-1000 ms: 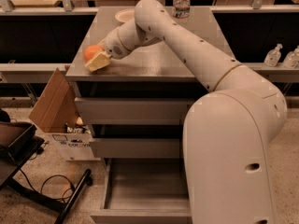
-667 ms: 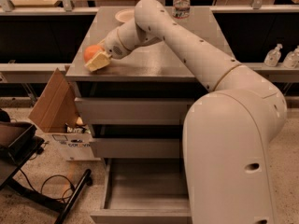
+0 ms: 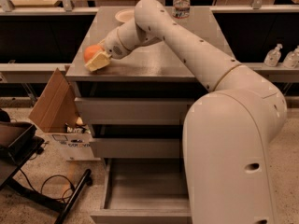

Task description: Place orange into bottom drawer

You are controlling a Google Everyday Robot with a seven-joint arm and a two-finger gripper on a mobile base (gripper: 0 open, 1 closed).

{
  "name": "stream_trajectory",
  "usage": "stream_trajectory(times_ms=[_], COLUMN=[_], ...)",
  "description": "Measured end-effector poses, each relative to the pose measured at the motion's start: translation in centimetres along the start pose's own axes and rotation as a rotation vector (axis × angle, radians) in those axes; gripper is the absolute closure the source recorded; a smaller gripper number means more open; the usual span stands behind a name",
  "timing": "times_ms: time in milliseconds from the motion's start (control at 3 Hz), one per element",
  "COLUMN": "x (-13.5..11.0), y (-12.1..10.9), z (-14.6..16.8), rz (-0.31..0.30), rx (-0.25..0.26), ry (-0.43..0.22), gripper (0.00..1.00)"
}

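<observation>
Reaching left across the cabinet top, arm bent, gripper [image 3: 96,61] at its left edge, fingers closed around the orange [image 3: 91,52], bottom drawer [image 3: 142,190] pulled open.

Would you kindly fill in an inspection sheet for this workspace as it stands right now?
Surface: grey cabinet top.
Job's things: orange near the top's left edge; bottom drawer pulled open, tray bare.
Clutter: cream bowl and water bottle at the back.
Grippers: gripper at the orange, fingers around it.
Cables: black cable on the floor, left.
Surroundings: cardboard box beside the cabinet; bottles on the right shelf.
</observation>
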State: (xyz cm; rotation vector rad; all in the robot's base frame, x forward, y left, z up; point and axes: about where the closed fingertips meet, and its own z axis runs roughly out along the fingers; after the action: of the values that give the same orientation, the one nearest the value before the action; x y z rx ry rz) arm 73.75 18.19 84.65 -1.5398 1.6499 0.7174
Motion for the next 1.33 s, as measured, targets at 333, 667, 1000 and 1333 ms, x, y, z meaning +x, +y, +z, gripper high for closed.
stream_trajectory(times_ms=[333,667,1000,1333], x=[0.00,0.00,0.00,0.00], y=[0.00,0.00,0.00,0.00], z=[0.00,0.00,0.00,0.00], rz=[0.000,0.000,0.000,0.000], rx=[0.000,0.000,0.000,0.000], ry=[0.000,0.000,0.000,0.000], gripper=[1.00,1.00,1.00,1.00])
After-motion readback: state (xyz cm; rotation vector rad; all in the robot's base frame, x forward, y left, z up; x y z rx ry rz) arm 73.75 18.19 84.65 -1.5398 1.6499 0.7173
